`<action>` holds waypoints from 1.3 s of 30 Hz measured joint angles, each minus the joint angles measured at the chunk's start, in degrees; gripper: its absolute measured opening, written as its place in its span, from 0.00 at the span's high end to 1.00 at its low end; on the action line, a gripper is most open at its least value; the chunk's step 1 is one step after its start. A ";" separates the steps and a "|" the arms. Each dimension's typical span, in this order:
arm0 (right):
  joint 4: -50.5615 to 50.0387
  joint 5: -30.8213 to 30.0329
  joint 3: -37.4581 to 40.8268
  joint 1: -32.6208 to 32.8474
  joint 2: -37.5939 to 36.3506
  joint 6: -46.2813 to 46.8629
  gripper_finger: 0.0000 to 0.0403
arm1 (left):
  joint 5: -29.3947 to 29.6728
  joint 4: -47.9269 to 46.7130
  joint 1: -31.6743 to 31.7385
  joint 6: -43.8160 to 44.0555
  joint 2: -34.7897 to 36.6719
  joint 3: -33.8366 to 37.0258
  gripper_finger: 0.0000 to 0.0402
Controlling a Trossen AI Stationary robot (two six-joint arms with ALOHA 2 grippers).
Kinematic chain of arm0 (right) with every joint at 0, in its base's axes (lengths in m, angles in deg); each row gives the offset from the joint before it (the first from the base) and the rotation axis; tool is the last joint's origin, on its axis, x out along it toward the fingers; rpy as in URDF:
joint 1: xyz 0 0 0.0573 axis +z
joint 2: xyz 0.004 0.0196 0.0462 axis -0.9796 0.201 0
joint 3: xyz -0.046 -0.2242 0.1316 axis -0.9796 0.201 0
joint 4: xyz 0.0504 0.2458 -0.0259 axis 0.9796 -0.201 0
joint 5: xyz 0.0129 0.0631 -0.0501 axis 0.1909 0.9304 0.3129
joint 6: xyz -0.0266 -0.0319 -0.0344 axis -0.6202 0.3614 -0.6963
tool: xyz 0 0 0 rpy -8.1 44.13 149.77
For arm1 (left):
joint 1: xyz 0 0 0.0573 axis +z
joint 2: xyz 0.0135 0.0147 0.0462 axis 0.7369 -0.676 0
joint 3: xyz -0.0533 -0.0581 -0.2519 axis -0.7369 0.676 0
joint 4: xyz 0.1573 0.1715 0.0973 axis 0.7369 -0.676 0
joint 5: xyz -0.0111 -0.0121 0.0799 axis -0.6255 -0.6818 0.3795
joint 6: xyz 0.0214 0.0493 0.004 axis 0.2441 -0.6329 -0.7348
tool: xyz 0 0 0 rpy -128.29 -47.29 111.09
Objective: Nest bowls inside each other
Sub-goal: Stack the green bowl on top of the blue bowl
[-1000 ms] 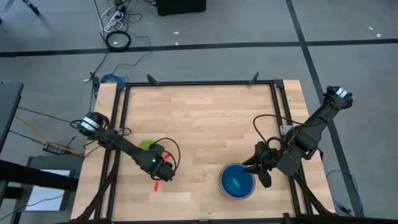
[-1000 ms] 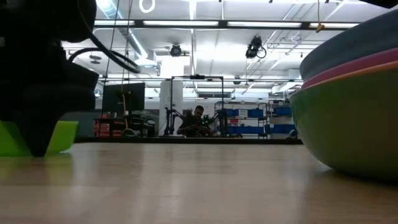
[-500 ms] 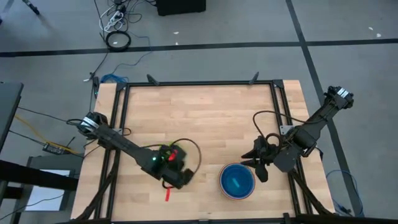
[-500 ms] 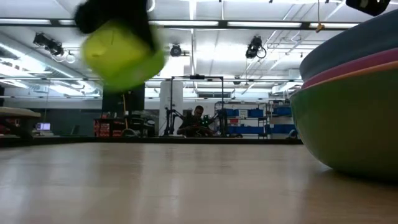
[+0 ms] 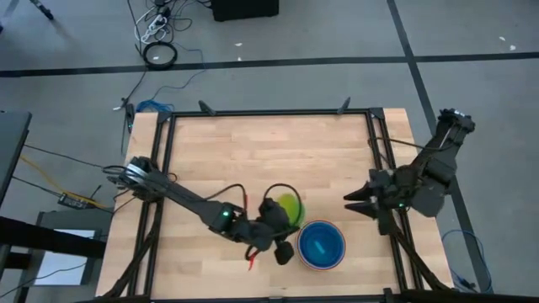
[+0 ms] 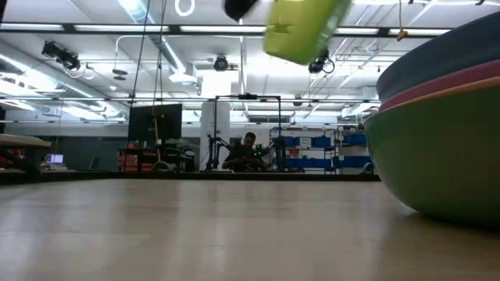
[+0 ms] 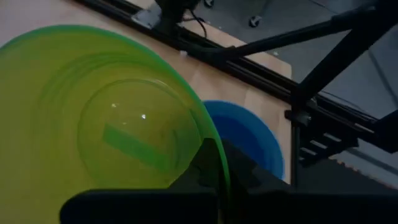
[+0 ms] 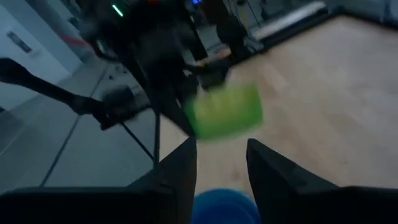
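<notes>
Left gripper pinching the rim of the lime green bowl — bowl is lifted clear of the table, just beside the nested stack, on its left. Stack sits near the table's front edge, right of centre, blue bowl showing on top. Right gripper hangs near the right edge, fingers spread, nothing between them.

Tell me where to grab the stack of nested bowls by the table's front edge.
Best taken at the rim of the dull green plastic outer bowl, from above: its round sides curve under, and the blue bowl fills the inside. The right hand hovers open beside it; the left hand carries the lime green bowl.
</notes>
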 joint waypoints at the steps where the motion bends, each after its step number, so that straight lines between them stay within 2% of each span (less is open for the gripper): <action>1: 0.34 -1.07 0.00 0.83 -0.51 -0.76 0.68 | -1.18 1.96 0.33 -0.01 -1.27 0.00 0.99; 5: 0.54 -4.66 0.00 3.07 -1.19 -2.30 0.68 | -5.29 11.52 1.08 -1.19 -6.09 0.03 0.99; 14: 0.09 -5.32 0.00 3.54 1.32 -2.40 0.68 | -6.57 18.68 1.60 -1.48 -7.46 0.07 0.99; 18: -0.64 -5.50 0.00 3.05 2.02 -2.40 0.68 | -12.43 19.19 1.85 -3.32 -7.62 0.07 0.99; 22: -0.88 -5.86 0.00 2.89 2.27 -2.57 0.68 | -19.35 26.28 2.53 -3.92 -9.58 0.04 0.99; 34: -0.97 -5.93 0.00 2.82 2.29 -3.38 0.68 | -18.91 29.52 3.13 0.46 -14.11 0.05 0.99; 39: -1.10 -5.80 0.00 2.84 2.36 -3.39 0.68 | -18.87 32.17 3.33 1.70 -13.93 0.00 0.88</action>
